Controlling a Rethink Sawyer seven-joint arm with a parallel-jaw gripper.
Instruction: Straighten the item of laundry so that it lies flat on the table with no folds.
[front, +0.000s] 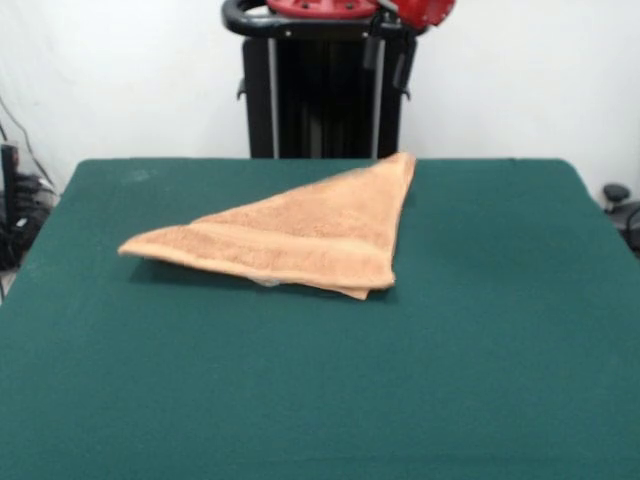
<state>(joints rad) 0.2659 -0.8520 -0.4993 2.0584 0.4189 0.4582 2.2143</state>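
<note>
Lying folded into a triangle, tan-orange towel (300, 235) on green bench (320, 400), no legible label or writing, jaws open and empty.

The towel (300, 232) is folded in a triangle, so its lower layer is hidden. Above the pedestal (325, 95), the red arm (400, 10) is cut by the top edge.

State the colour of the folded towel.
Tan-orange; the towel shows in the front view.

White wall (520, 80) behind; cables (20, 215) at left.
</note>
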